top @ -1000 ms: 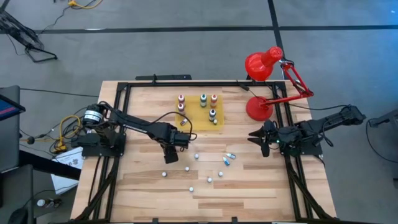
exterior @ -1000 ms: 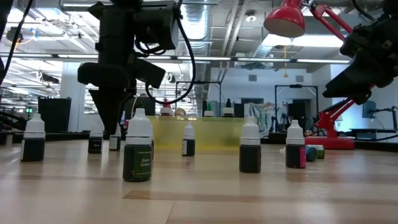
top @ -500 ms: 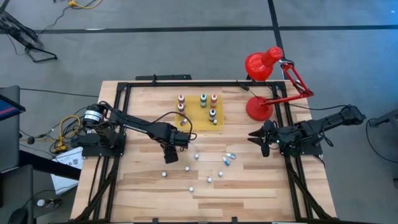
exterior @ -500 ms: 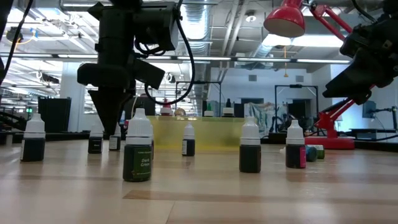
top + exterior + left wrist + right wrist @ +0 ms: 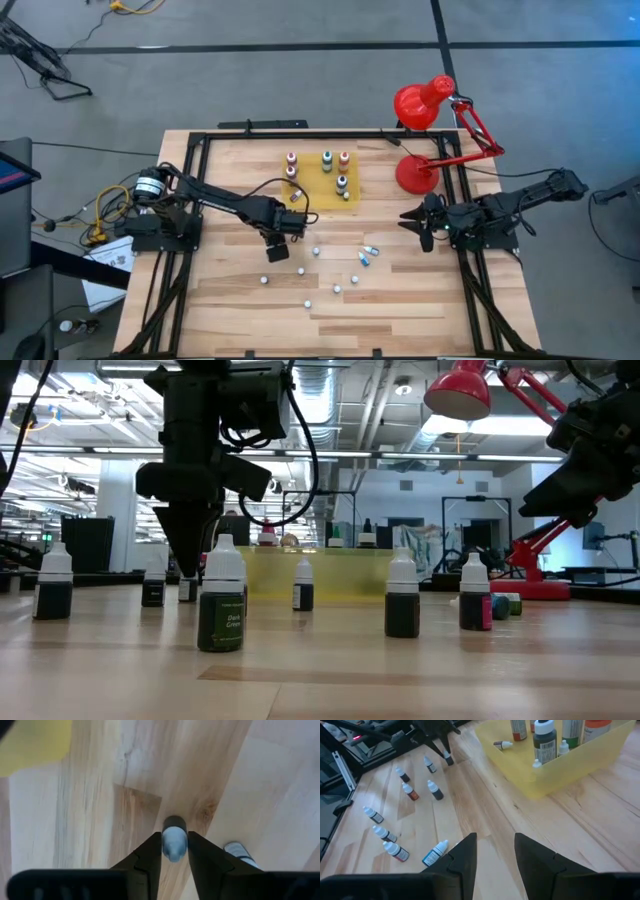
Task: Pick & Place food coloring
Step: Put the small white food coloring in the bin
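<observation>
Several tiny food coloring bottles (image 5: 336, 272) with white caps are scattered over the wooden table, standing or lying. Others stand in the yellow tray (image 5: 312, 186). My left gripper (image 5: 277, 247) points down over one small dark bottle (image 5: 174, 826) just near of the tray and is shut on it; in the low view its fingers (image 5: 190, 555) taper onto that bottle (image 5: 187, 589). My right gripper (image 5: 414, 222) waits open at the table's right side by the lamp base, holding nothing (image 5: 492, 852). My left gripper pinches the small bottle's white cap (image 5: 174, 845) between its two fingertips (image 5: 150, 851), coming from above and pointing down. The bottle stands upright, and its dark body reaches down to the table top below the fingers.
A red desk lamp (image 5: 420, 170) stands at the table's far right corner. A dark green bottle (image 5: 221, 607) stands close to the near edge. Another small bottle (image 5: 236, 851) sits just beside the held one. A black frame (image 5: 200, 150) rims the table.
My left gripper has shifted slightly toward the table's right, staying over the right one of two small bottles. The bottles have stayed in place.
</observation>
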Tool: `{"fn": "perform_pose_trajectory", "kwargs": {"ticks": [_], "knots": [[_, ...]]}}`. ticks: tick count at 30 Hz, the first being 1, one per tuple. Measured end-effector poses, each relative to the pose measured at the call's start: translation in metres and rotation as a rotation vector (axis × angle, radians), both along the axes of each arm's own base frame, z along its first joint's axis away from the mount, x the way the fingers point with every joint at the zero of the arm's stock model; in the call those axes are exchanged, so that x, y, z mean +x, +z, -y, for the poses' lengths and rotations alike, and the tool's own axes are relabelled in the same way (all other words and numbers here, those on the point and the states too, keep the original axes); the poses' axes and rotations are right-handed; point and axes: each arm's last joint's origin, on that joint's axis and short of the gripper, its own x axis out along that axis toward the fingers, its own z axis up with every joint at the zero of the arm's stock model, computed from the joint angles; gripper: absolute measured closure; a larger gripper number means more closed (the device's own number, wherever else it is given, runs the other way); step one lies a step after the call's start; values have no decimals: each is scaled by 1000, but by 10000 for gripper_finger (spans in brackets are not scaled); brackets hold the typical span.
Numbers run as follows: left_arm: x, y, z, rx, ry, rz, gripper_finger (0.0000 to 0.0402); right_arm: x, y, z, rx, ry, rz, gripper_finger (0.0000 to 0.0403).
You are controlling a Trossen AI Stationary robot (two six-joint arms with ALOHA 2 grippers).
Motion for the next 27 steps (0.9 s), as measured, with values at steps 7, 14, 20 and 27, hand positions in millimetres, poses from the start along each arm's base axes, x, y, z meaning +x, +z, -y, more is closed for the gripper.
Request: {"fn": "perform_pose_trajectory", "kwargs": {"ticks": [7, 14, 20, 27], "knots": [[2, 1, -8, -24, 23, 18, 364, 0, 0, 0, 0, 0, 0, 281], [7, 6, -10, -38, 36, 43, 352, 0, 0, 0, 0, 0, 0, 281], [28, 43, -9, -15, -4, 143, 356, 0, 0, 0, 0, 0, 0, 281], [52, 98, -30, 213, -92, 309, 351, 0, 0, 0, 0, 0, 0, 281]]}}
